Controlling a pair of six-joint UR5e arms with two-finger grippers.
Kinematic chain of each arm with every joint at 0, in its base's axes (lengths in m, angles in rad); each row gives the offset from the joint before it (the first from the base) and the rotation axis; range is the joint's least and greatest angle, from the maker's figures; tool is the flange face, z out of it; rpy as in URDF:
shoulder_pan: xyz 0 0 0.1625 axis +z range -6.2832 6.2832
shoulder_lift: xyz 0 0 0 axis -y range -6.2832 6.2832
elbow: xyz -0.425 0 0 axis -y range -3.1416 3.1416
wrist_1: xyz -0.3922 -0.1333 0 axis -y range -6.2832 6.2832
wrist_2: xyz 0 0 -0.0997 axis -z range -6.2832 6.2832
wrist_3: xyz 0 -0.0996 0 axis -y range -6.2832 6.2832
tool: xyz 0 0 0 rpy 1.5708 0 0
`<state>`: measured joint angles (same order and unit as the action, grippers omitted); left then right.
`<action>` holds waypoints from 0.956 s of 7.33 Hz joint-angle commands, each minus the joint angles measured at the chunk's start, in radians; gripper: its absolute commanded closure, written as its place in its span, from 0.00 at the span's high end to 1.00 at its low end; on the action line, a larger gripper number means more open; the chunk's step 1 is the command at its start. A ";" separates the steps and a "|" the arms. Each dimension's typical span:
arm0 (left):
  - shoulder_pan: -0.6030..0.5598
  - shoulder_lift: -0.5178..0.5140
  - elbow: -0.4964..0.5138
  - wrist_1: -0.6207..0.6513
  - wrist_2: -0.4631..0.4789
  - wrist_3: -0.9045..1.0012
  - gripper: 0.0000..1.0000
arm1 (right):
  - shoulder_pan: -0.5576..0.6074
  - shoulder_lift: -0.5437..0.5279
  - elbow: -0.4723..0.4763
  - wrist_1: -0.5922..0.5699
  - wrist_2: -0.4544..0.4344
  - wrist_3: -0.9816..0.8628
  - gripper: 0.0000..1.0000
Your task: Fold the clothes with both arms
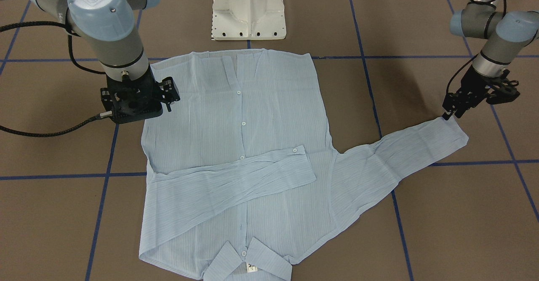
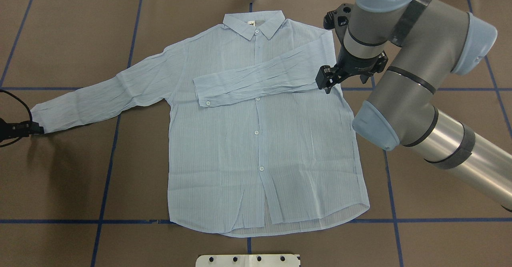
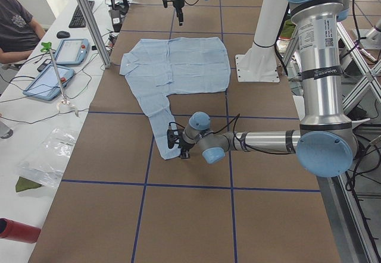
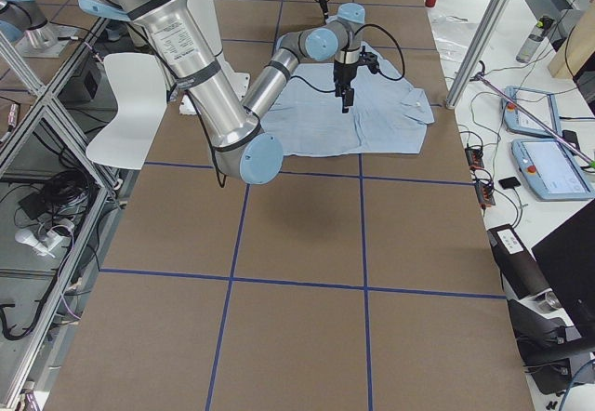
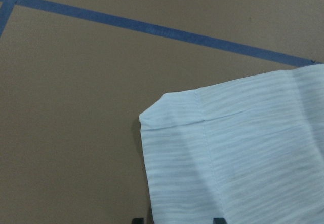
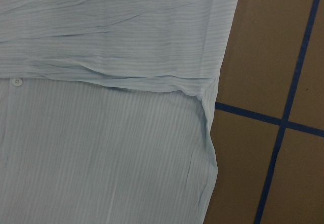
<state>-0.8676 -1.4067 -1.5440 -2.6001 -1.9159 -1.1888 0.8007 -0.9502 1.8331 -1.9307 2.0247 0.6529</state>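
Under me the light-blue shirt (image 6: 101, 158) fills the left, its folded sleeve (image 6: 111, 36) lying across the body above 1 white button (image 6: 17, 81). Right, brown desk (image 6: 253, 57) with crossing blue tape lines (image 6: 283, 124).

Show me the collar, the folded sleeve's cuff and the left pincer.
collar (image 2: 238, 23): overhead view, on one wing.
folded sleeve's cuff (image 2: 203, 93): overhead view, mid-cuff.
left pincer (image 1: 449, 116): front-facing view, between its fingertips.

Light-blue shirt (image 2: 256, 139) flat on brown gridded table (image 2: 60, 187)
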 commanded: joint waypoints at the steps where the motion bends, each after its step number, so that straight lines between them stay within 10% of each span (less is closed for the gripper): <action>1: 0.001 0.000 0.002 0.000 0.000 0.000 0.52 | 0.000 0.001 0.000 -0.001 0.000 0.002 1.00; 4: 0.002 0.000 0.004 0.000 0.002 0.000 0.44 | 0.000 0.001 0.000 -0.001 0.000 0.004 1.00; 7: 0.002 0.000 -0.002 0.000 0.000 0.002 0.10 | 0.008 -0.012 0.012 -0.001 0.005 -0.001 1.00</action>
<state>-0.8652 -1.4067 -1.5441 -2.6001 -1.9158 -1.1886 0.8024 -0.9520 1.8355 -1.9313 2.0258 0.6556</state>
